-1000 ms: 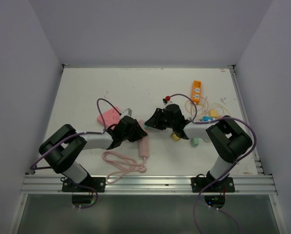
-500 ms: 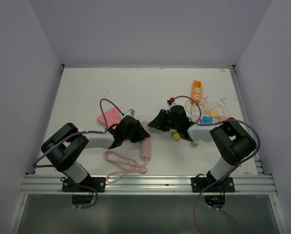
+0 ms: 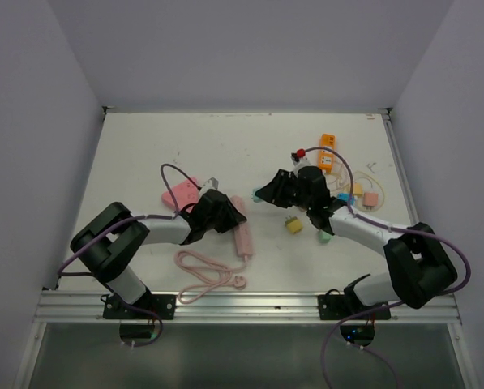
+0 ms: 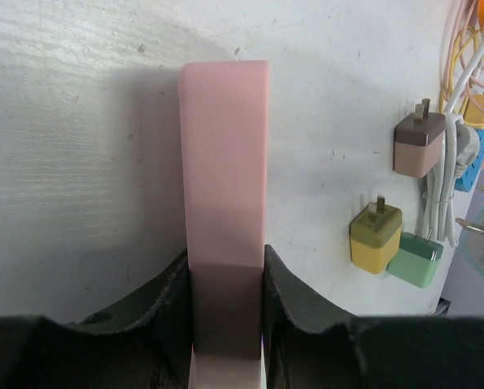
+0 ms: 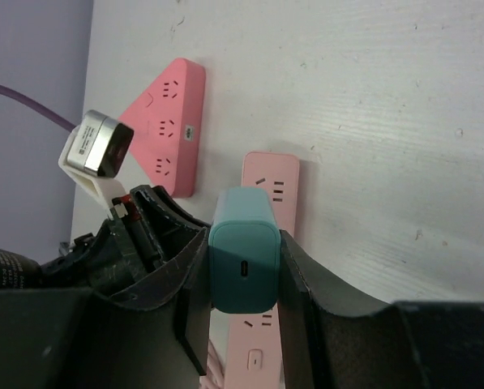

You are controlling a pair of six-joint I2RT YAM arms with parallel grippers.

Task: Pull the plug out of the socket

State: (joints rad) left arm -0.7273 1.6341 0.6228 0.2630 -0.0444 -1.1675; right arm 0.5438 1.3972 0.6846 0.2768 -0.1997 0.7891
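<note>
A long pink socket strip (image 4: pixel 225 154) lies flat on the white table, and my left gripper (image 4: pixel 225 259) is shut across its far end. From above, that gripper (image 3: pixel 224 212) sits at the strip's (image 3: pixel 242 233) far end. The teal plug (image 5: pixel 242 212) is clamped in my right gripper (image 5: pixel 243 243), lifted over the strip (image 5: pixel 271 185), whose slots show past it. Seen from the top, the right gripper (image 3: pixel 267 192) holds the plug (image 3: pixel 257 194) just right of the strip's end and apart from it. The plug's prongs are hidden.
A pink triangular socket block (image 3: pixel 179 194) lies left of the strip, and the strip's pink cord (image 3: pixel 209 271) coils near the front edge. Yellow (image 3: pixel 293 226) and green (image 3: pixel 323 236) chargers, a blue one (image 3: pixel 344 197), cables and an orange strip (image 3: pixel 326 152) crowd the right side.
My right arm has stretched out to the right, carrying the teal plug slightly right and away from the strip. The left gripper and strip have shifted a little.
</note>
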